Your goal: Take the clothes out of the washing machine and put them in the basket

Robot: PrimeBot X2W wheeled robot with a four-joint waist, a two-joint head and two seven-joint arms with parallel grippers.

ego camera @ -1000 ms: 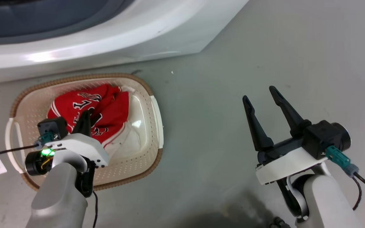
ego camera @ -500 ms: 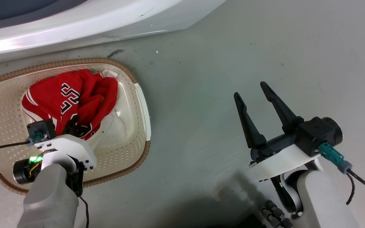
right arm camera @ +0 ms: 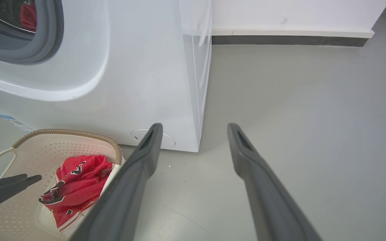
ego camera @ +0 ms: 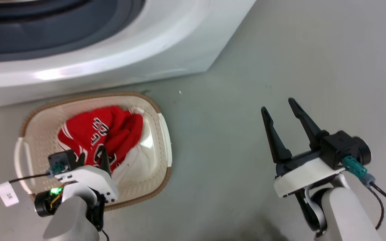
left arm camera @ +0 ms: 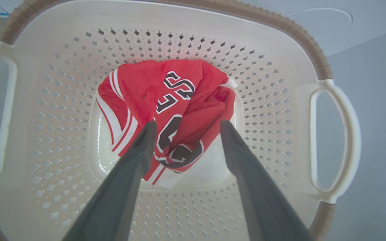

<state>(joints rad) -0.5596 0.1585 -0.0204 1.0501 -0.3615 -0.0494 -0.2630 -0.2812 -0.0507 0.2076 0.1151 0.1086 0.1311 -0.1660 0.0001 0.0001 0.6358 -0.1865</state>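
left tool [left arm camera: 188, 123]: spread, empty, over clothes [left arm camera: 146, 90] in basket [left arm camera: 280, 63] | right tool [right arm camera: 194, 125]: spread, empty, over floor [right arm camera: 313, 134]

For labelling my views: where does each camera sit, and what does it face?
Head view: on the head, looking down at basket, washing machine, floor; left pincer, right pincer show.
Left wrist view: left wrist, looking down into basket at clothes; own fingers.
Right wrist view: right wrist, facing washing machine; own fingers.
All three share the basket.

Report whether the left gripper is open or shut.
Open: the left gripper has its fingers spread apart over the clothes in the basket.
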